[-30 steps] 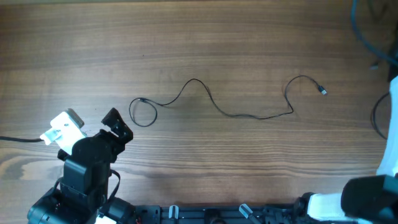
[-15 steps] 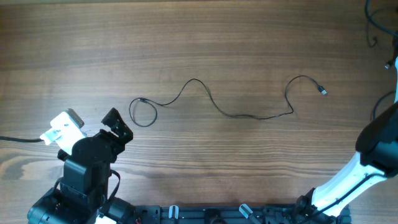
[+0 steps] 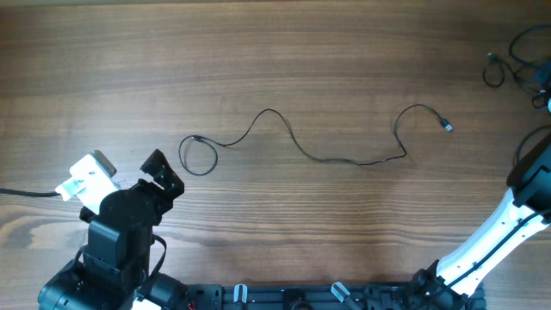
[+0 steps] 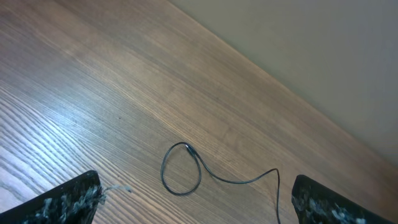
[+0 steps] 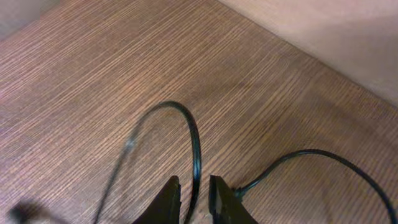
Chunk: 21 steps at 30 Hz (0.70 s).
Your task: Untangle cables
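Note:
One cable (image 3: 344, 160) lies spread across the middle of the table, with a small loop (image 3: 198, 157) at its left end and a silvery plug (image 3: 447, 127) at its right. My left gripper (image 3: 125, 170) stands wide open just short of that loop (image 4: 181, 169), with nothing between its fingers (image 4: 62, 200). A second cable (image 3: 515, 58) is bunched at the far right. My right gripper (image 5: 194, 183) straddles a strand of that cable (image 5: 194, 140). Its jaws stand narrowly apart, with a slim gap on each side of the cord.
The right arm's white link (image 3: 491, 241) slants up from the front right corner. Both arm bases (image 3: 284, 297) line the front edge. A thicker black robot wire (image 3: 26, 193) trails off to the left. The table's far edge (image 4: 280, 81) shows in the left wrist view.
The right arm has swung out toward the right edge, and the second cable has settled into a bunch at the far right. The right jaws have parted slightly. The left arm has not moved.

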### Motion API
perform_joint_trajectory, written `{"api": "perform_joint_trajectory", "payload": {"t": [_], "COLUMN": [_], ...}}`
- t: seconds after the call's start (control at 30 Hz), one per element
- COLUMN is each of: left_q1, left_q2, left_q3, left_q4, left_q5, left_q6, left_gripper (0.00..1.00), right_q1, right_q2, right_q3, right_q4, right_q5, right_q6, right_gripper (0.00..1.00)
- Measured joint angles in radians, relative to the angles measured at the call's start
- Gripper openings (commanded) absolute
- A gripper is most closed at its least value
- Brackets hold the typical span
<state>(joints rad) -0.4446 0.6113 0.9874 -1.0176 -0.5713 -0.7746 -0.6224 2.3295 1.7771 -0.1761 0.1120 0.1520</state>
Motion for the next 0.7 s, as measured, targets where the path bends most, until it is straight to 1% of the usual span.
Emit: {"api": "perform_joint_trajectory", "payload": {"t": [0.03,0.07,0.17,0.27,0.37,0.5,0.53,0.6,0.7], "left_q1": [0.000,0.000,0.000,0.000,0.000,0.000,0.000,0.000,0.000], "left_q2": [0.000,0.000,0.000,0.000,0.000,0.000,0.000,0.000,0.000], "left_q3": [0.000,0.000,0.000,0.000,0.000,0.000,0.000,0.000,0.000], "left_q4": [0.000,0.000,0.000,0.000,0.000,0.000,0.000,0.000,0.000], "left_q5": [0.000,0.000,0.000,0.000,0.000,0.000,0.000,0.000,0.000], "left_q6": [0.000,0.000,0.000,0.000,0.000,0.000,0.000,0.000,0.000], "left_gripper": [1.00,1.00,1.00,1.00,1.00,1.00,1.00,1.00,1.00], "right_q1": [0.000,0.000,0.000,0.000,-0.006,-0.043,-0.066,-0.109,-0.214], "right_q2": [0.000,0.000,0.005,0.008,0.008,0.008,0.008,0.008,0.008], "right_q3": [0.000,0.002,0.051,0.135,0.188,0.191,0.191,0.191,0.191], "right_q4": [-0.004,-0.014,-0.114,-0.195,-0.222,-0.307,-0.319,-0.343,-0.370], "right_q5": [-0.009,-0.025,-0.058,-0.069,-0.074,-0.084,-0.086,-0.086,-0.087], "right_q6": [0.005,0.008,0.012,0.053,0.109,0.144,0.146,0.151,0.150], "right_gripper": [1.00,1.00,1.00,1.00,0.99,0.85,0.83,0.83,0.81]}}
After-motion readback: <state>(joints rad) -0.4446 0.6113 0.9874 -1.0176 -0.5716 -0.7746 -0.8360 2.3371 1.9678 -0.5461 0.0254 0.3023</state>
